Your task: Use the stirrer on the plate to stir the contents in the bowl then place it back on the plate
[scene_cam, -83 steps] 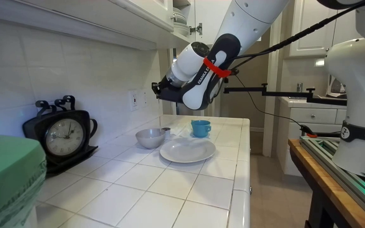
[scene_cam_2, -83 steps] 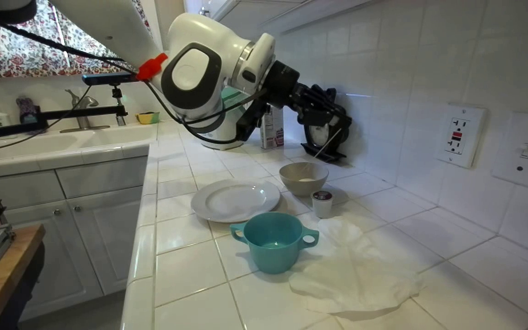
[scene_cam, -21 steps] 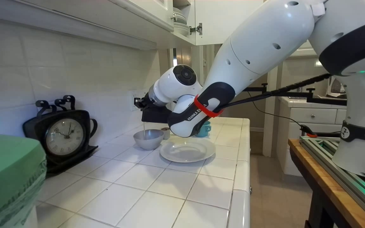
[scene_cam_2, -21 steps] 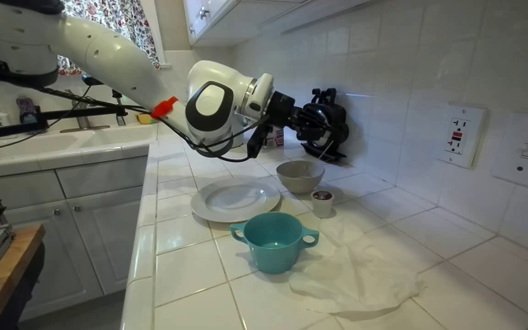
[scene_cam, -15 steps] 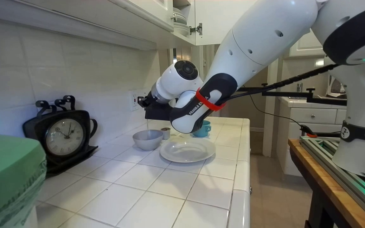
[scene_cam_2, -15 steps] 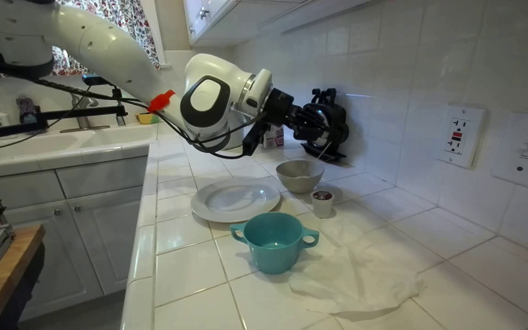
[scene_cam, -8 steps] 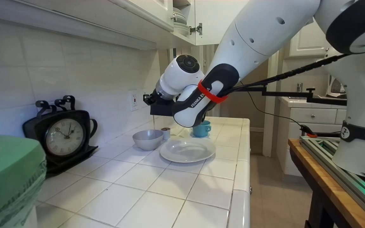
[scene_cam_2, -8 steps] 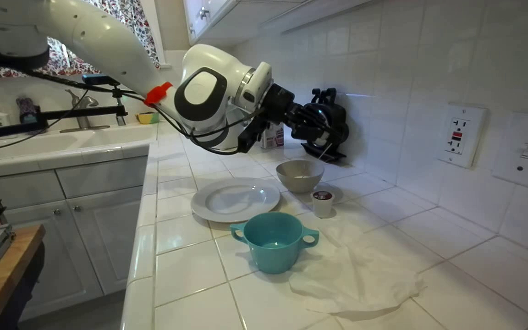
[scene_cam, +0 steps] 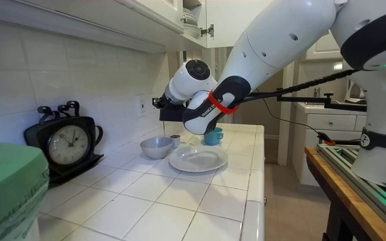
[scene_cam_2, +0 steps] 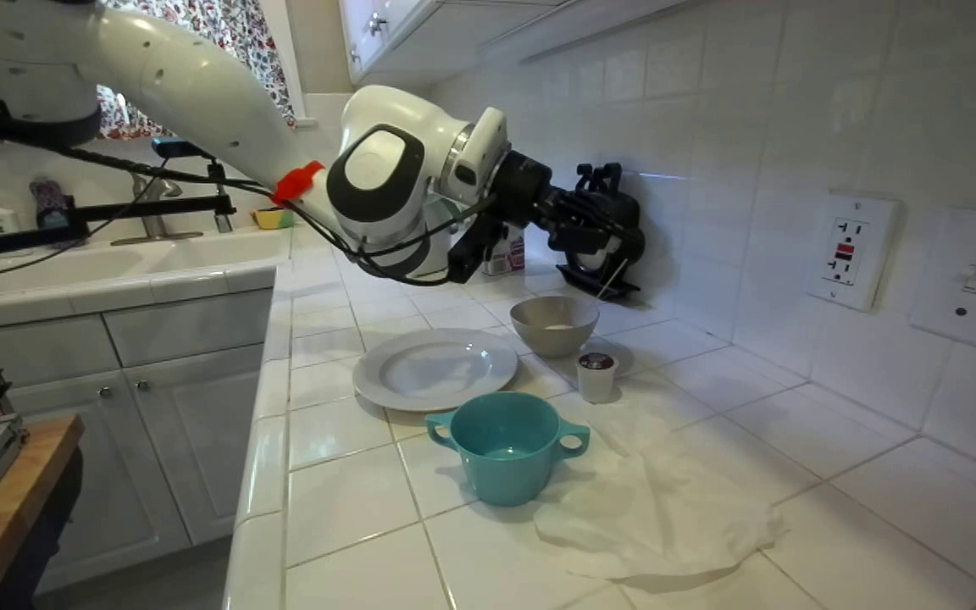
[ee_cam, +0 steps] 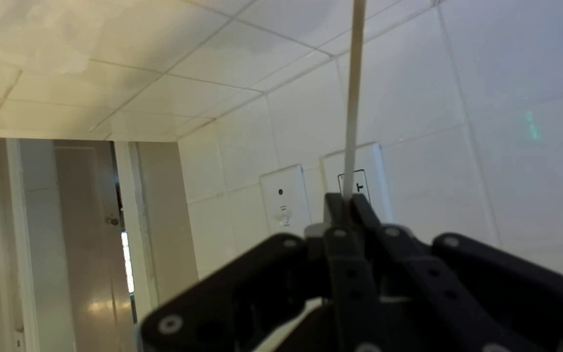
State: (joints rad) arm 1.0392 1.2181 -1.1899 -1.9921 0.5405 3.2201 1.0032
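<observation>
The stirrer point(ee_cam: 354, 98) is a thin pale stick, pinched between the fingertips of my gripper point(ee_cam: 347, 201), which is shut on it. In both exterior views my gripper point(scene_cam: 156, 102) hangs above the grey-white bowl point(scene_cam: 156, 149), close to the tiled wall. From there the stirrer point(scene_cam_2: 612, 280) slants down to the rim of the bowl point(scene_cam_2: 554, 332); its tip is not clearly visible. Something whitish lies inside the bowl. Beside the bowl, the white plate point(scene_cam_2: 435, 370) rests flat on the counter with nothing on it.
A blue cup point(scene_cam_2: 509, 449) with two handles stands near the plate. Close to the bowl is a small white pod point(scene_cam_2: 596, 379). A crumpled white sheet point(scene_cam_2: 666, 517) lies on the counter. A black clock point(scene_cam: 67, 144) leans by the wall; a green-lidded container point(scene_cam: 8, 187) is in front.
My gripper came down with the stirrer toward the bowl, then rose again somewhat and shifted sideways. Over the last half second it has barely moved. The bowl has shifted slightly since the earliest frames.
</observation>
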